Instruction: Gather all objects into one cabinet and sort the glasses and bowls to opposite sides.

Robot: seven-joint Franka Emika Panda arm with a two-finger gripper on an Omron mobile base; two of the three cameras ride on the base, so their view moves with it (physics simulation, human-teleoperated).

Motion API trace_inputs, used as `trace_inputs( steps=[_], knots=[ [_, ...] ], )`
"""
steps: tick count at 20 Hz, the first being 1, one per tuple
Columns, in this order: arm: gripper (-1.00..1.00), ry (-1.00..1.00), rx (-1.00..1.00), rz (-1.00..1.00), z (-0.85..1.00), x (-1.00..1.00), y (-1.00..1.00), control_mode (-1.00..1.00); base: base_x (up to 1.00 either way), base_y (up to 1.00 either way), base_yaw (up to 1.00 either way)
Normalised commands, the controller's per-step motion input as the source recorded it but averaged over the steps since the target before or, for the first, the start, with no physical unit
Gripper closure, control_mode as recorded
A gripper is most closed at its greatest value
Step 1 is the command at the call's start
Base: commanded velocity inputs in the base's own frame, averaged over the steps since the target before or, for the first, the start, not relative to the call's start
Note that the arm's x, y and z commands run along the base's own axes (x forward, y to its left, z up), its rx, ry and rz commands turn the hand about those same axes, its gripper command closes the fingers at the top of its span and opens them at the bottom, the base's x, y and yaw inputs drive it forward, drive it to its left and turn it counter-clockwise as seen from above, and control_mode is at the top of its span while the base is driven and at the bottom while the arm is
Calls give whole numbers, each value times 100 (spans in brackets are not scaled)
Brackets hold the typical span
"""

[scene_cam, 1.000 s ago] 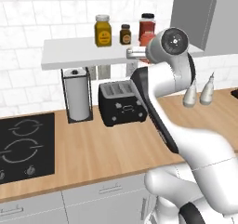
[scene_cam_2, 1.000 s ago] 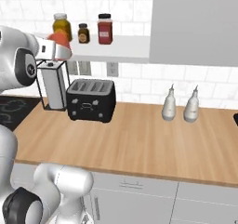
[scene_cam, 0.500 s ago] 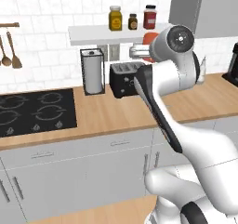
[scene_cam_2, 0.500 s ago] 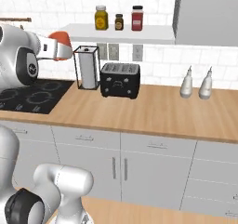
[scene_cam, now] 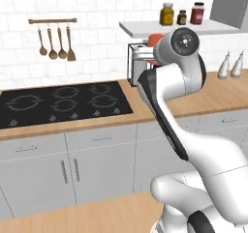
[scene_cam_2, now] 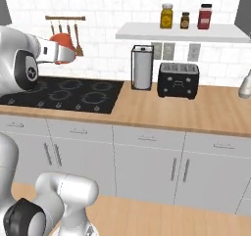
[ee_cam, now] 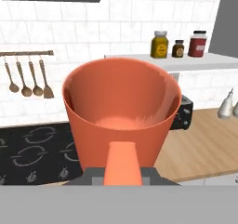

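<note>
Salmon-orange tapered cup [ee_cam: 122, 116] sits upright in the two-finger gripper [scene_cam_2: 58, 54], mouth open toward the hand camera and nothing inside it; the jaws are clamped on its handle, which sticks out toward the camera in the hand view. From the right base camera the cup [scene_cam_2: 62, 48] shows at the end of the white arm, held in the air above the black five-ring hob [scene_cam_2: 68, 93] and level with the rail of hanging wooden spoons [scene_cam_2: 65, 18] on the white tiled wall. From the left base camera only a sliver of the cup [scene_cam: 156, 37] peeks out behind the arm's round dark-capped joint. Beyond the hob, on the pale wooden counter [scene_cam_2: 162, 107], a paper towel roll in a black wire holder stands just beside a black toaster [scene_cam_2: 178, 81]. On the white slab shelf [scene_cam_2: 181, 33] above them stand three lidded jars: a yellow one [scene_cam_2: 166, 15], a small dark one [scene_cam_2: 185, 20] and a red one [scene_cam_2: 204, 16].
</note>
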Motion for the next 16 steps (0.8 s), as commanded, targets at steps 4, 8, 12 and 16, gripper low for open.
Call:
trace_inputs(
  steps=[4, 8, 12, 16],
  knots=[
    [100, 0, 0, 0, 0, 0, 0, 100, -30, 100, 0],
    [100, 0, 0, 0, 0, 0, 0, 100, -28, 100, 0],
    [100, 0, 0, 0, 0, 0, 0, 100, -1, 54, 0],
    [100, 0, 0, 0, 0, 0, 0, 100, -85, 11, 0]
  ],
)
